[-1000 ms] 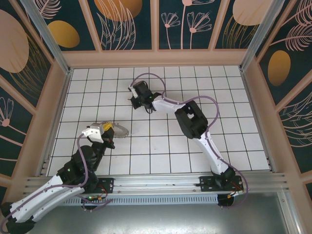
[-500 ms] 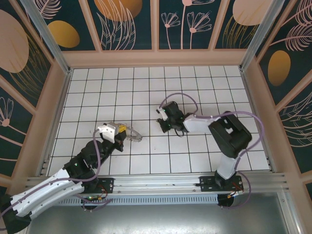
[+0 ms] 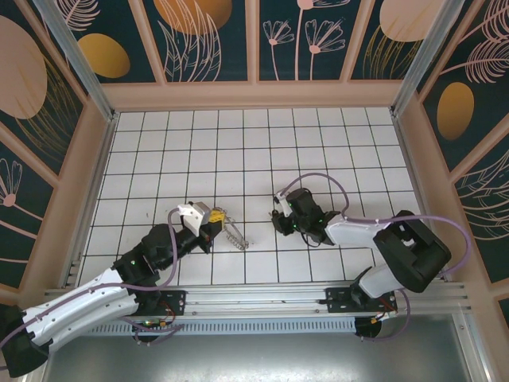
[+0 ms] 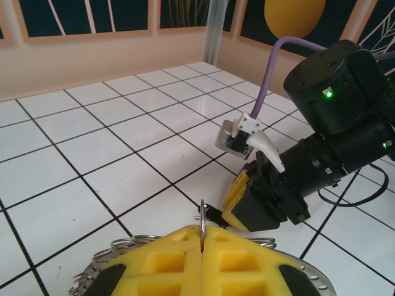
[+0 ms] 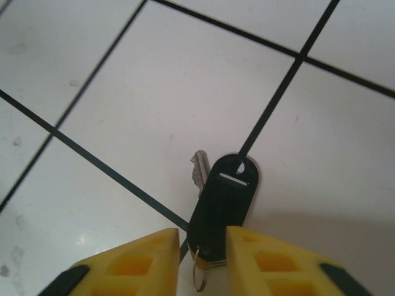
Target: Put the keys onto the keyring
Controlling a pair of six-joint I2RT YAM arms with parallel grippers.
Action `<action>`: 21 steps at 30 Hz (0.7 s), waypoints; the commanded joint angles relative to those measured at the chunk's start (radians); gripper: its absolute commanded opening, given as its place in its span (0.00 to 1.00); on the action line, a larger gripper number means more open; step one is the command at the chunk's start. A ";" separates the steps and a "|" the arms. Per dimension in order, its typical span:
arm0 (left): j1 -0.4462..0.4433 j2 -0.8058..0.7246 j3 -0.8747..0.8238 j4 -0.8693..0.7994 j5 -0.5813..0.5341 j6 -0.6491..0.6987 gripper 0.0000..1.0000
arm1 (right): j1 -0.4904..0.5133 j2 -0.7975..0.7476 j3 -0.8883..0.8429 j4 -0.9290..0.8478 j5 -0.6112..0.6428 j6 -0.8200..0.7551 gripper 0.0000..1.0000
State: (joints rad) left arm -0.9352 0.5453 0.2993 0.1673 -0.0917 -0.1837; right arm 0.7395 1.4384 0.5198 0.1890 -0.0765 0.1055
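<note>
The keys (image 5: 225, 200) are a black fob with a silver blade (image 5: 199, 169) and a small split ring, lying on a white tile. My right gripper (image 5: 202, 237) stands over them with its jaws a little apart. The fob lies in the gap, against the right finger (image 5: 278, 259) and clear of the left one. My left gripper (image 4: 202, 229) is shut on a thin wire loop of the keyring (image 4: 126, 245), whose fringed hoop hangs beneath the fingers. In the top view the keyring (image 3: 235, 235) trails from the left gripper (image 3: 210, 223) toward the right gripper (image 3: 280, 221), about one tile away.
The left wrist view has the right gripper's yellow and black fingers (image 4: 262, 200) close ahead, with the dark fob tip (image 4: 214, 214) on the floor between us. The tiled floor (image 3: 238, 143) is walled by peach rails (image 3: 254, 94). A purple cable (image 3: 314, 177) loops over the right arm.
The right arm swung from the far middle down toward the centre, and its jaws have parted around the keys. The left arm moved right with the keyring.
</note>
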 commanded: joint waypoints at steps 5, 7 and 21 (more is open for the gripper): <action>-0.004 -0.001 0.056 0.069 0.052 0.000 0.00 | 0.005 -0.114 -0.054 0.035 -0.005 0.052 0.35; -0.004 -0.001 0.055 0.068 0.058 0.000 0.00 | 0.014 -0.145 -0.074 0.033 -0.008 0.058 0.35; -0.005 0.002 0.046 0.085 0.078 0.021 0.00 | 0.057 -0.090 -0.060 0.011 0.058 0.128 0.33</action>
State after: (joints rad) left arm -0.9352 0.5549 0.3206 0.1829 -0.0303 -0.1829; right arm 0.7895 1.3220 0.4297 0.2039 -0.0658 0.2070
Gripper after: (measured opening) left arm 0.047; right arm 0.334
